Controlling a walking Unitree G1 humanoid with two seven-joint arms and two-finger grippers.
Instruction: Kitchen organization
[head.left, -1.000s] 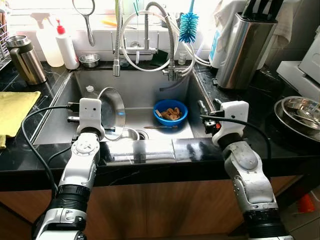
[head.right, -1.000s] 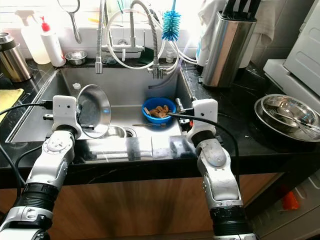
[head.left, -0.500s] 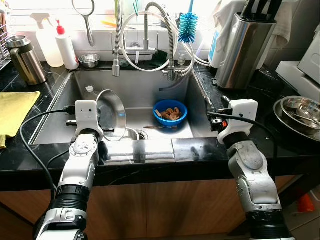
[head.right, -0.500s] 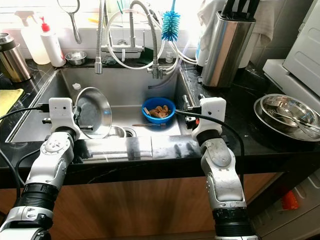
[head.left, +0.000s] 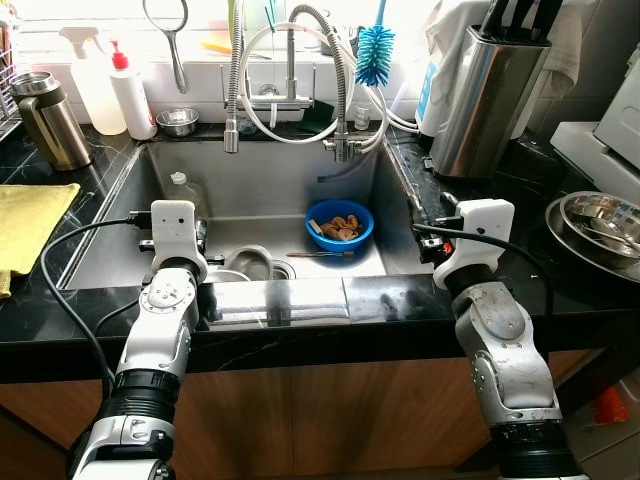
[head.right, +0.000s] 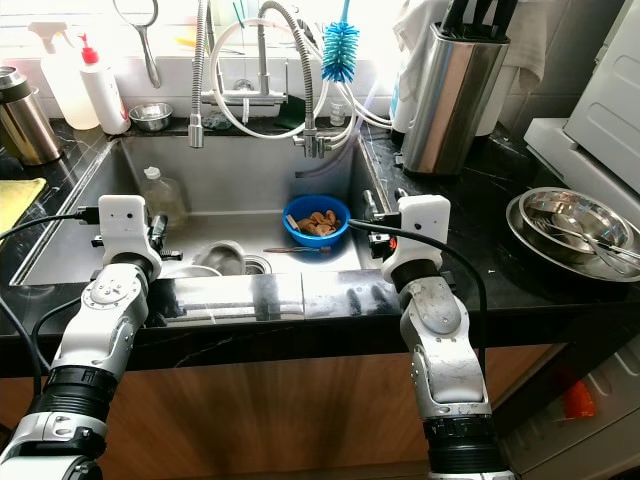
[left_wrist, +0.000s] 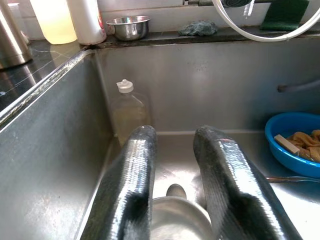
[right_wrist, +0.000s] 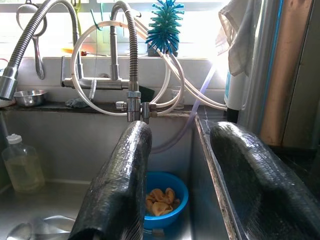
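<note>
Sitting at centre: steel sink (head.left: 130, 215). Lying on the sink floor by the drain — steel bowl (head.right: 222, 258), free of both grippers. Resting right of the steel bowl: blue bowl (head.left: 340, 223) holding scraps. Hovering over the sink's front-left corner — left gripper (left_wrist: 175, 165), fingers apart, empty. Hanging at the sink's right rim: right gripper (right_wrist: 180, 170), fingers spread wide, holding nothing.
</note>
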